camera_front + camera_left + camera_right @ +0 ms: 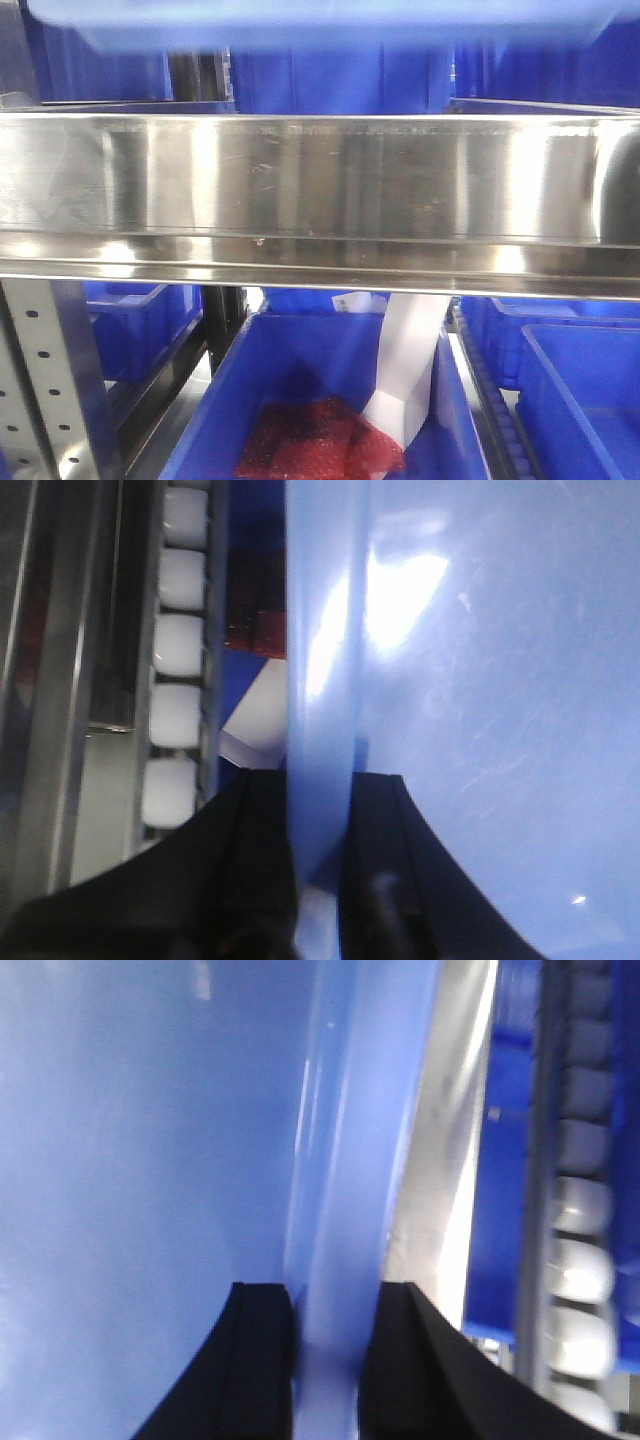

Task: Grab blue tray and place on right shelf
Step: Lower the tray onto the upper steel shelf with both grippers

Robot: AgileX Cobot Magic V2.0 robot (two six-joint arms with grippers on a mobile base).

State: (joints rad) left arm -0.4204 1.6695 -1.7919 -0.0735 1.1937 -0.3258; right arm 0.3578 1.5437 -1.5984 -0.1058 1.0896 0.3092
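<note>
The blue tray (330,22) shows as a pale periwinkle band along the top of the front view, above the stainless shelf (320,180) and its wide reflective lip. In the left wrist view the tray (480,680) fills the right side, and my left gripper (320,810) is shut on its left rim, one black finger on each side. In the right wrist view the tray (150,1140) fills the left side, and my right gripper (335,1310) is shut on its right rim. The shelf edge (450,1160) runs just beside that rim.
Deep dark blue bins (330,400) stand below the shelf; one holds red mesh bags (320,440) and a white sheet (410,360). More blue bins (560,70) stand behind the shelf. White rollers (180,650) and a perforated upright (45,380) flank the left.
</note>
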